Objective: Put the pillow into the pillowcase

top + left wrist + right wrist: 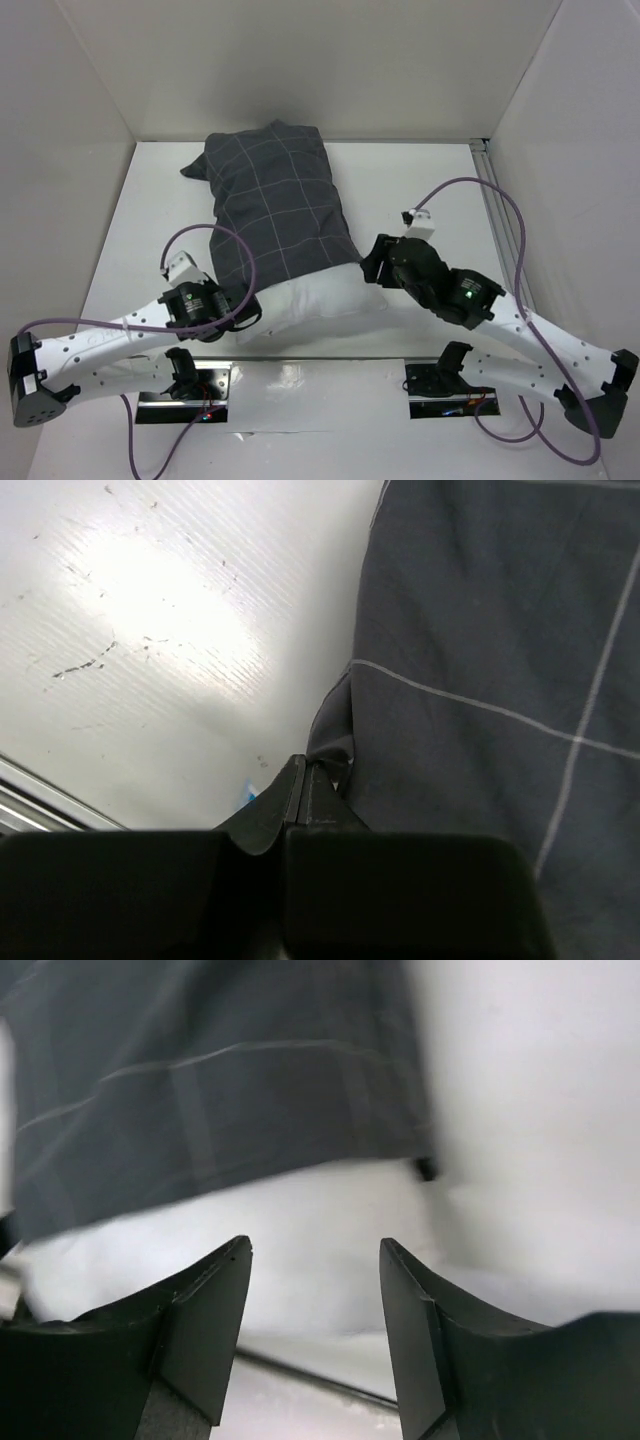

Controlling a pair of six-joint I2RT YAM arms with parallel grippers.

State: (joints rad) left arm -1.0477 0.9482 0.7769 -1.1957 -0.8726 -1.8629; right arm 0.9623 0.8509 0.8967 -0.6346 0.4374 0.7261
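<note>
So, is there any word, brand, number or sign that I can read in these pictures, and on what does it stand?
No text can be read in any view.
The pillowcase shows only a light grid of lines, no print.
The pillow is plain white.
A blue scrap near the pillowcase's edge is too small to read.

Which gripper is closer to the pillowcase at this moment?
Left. The left gripper is shut on the edge of the pillowcase. The right gripper stands open before the bare end of the pillow, just short of the cloth.
</note>
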